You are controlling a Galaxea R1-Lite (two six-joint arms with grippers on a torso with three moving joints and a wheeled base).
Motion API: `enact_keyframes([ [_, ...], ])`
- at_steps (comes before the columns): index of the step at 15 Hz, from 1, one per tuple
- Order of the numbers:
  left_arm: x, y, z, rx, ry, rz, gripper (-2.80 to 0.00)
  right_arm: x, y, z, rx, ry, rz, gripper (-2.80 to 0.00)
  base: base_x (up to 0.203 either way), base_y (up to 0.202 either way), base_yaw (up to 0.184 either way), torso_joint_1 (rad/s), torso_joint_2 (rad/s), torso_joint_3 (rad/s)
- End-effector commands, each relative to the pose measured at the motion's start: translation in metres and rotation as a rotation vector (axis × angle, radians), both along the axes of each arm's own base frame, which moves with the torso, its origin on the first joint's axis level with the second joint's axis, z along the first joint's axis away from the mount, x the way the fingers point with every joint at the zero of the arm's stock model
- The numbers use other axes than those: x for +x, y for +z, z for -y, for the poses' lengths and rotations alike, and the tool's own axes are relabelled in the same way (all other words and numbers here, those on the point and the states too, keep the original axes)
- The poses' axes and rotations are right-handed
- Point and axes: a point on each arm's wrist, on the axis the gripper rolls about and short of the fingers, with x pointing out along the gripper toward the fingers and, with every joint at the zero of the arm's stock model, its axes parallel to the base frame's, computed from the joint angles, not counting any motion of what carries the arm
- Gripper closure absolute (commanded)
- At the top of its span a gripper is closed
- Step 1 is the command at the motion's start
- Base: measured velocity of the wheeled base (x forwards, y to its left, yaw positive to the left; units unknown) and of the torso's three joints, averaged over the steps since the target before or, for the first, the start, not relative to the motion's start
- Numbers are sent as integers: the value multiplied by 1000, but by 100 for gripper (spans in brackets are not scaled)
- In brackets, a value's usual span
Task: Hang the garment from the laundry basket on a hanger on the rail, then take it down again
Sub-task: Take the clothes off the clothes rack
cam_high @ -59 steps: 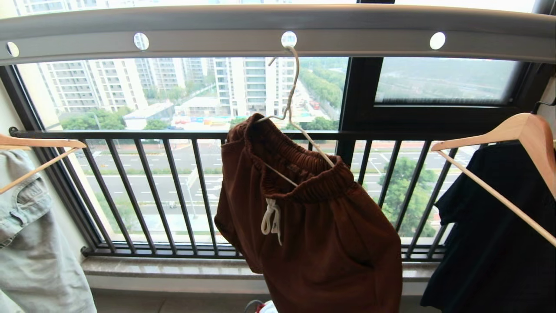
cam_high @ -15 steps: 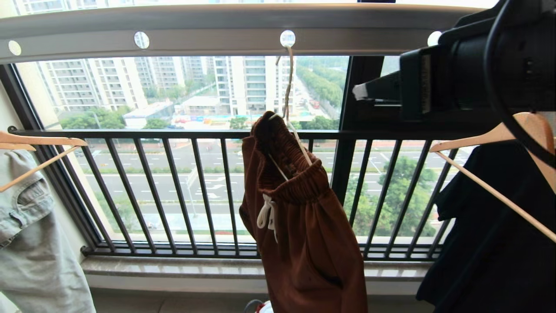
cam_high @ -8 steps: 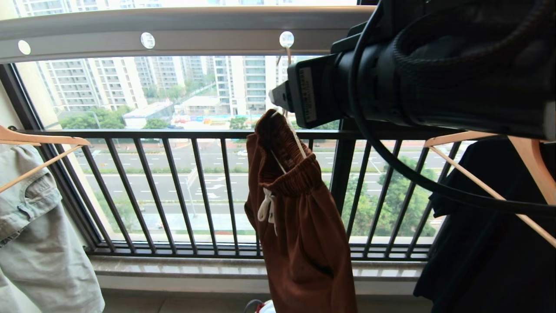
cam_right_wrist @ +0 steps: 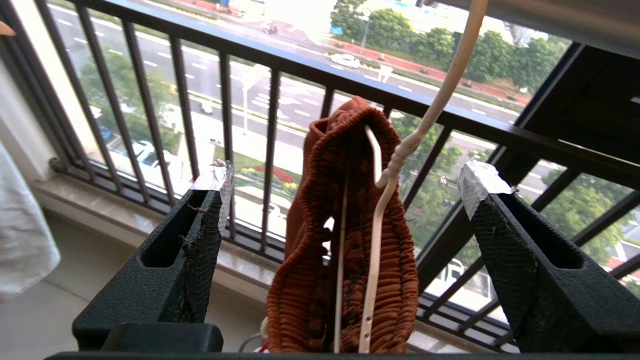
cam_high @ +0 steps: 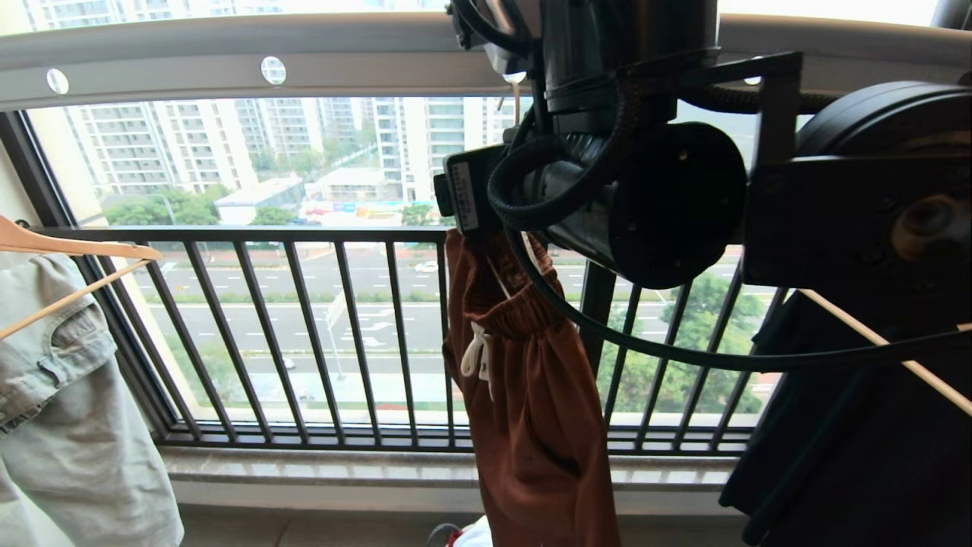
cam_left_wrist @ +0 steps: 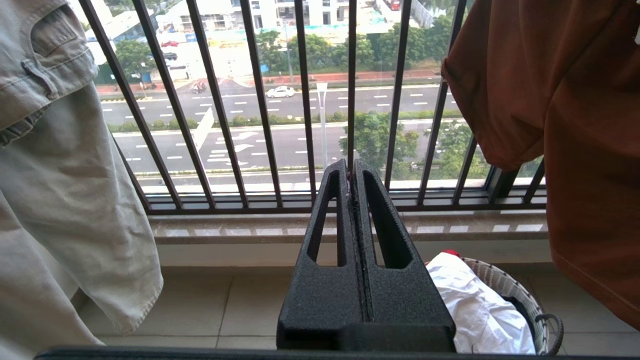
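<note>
On the far left we see pale grey-green trousers (cam_high: 68, 425) hanging from a wooden hanger (cam_high: 72, 247). Behind them, black balcony bars (cam_high: 304, 334) run across a window that looks out over a road and tall buildings. Above, the grey rail (cam_high: 228, 57) with its row of round holes spans the whole width.

Low down, our left gripper (cam_left_wrist: 351, 172) points toward the bars with its two fingers pressed flat together, holding nothing. Just beside it on the floor stands the laundry basket (cam_left_wrist: 520, 292), with white cloth (cam_left_wrist: 475, 305) bunched inside.

Near the middle, the brown shorts (cam_high: 531, 410) hang from the thin white hanger (cam_right_wrist: 395, 165). Their gathered waistband is bunched up over it and the white drawstring (cam_high: 477, 361) dangles at the front. The hanger's long hook rises toward the rail.

Our right arm is raised close in front of the shorts and blocks much of the rail. Its gripper (cam_right_wrist: 345, 185) stands wide open, one finger on each side of the hanger and waistband, touching neither.

On the far right, a black T-shirt (cam_high: 858, 448) hangs on another wooden hanger.
</note>
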Motion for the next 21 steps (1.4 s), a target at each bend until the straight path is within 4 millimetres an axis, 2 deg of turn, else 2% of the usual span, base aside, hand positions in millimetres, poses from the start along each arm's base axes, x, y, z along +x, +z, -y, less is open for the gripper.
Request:
enact_keyframes([
  [1,0,0,0,0,-1,-1,0,25,-14,3,-25,-59,-17,-280,0,0,0,0,0,0],
  [6,0,0,0,-1,0,-1,0,53,-19,9,-2,-115,39,-280,0,0,0,0,0,0],
  [7,0,0,0,0,-1,-1,0,57,-22,10,-6,-123,37,-258,0,0,0,0,0,0],
  [8,0,0,0,0,-1,-1,0,61,-24,11,-8,-127,34,0,0,0,0,0,0,0],
  [16,0,0,0,0,1,-1,0,62,-21,12,3,-128,52,0,0,0,0,0,0,0],
  [21,0,0,0,0,1,-1,0,57,-10,17,1,-128,75,0,0,0,0,0,0,0],
])
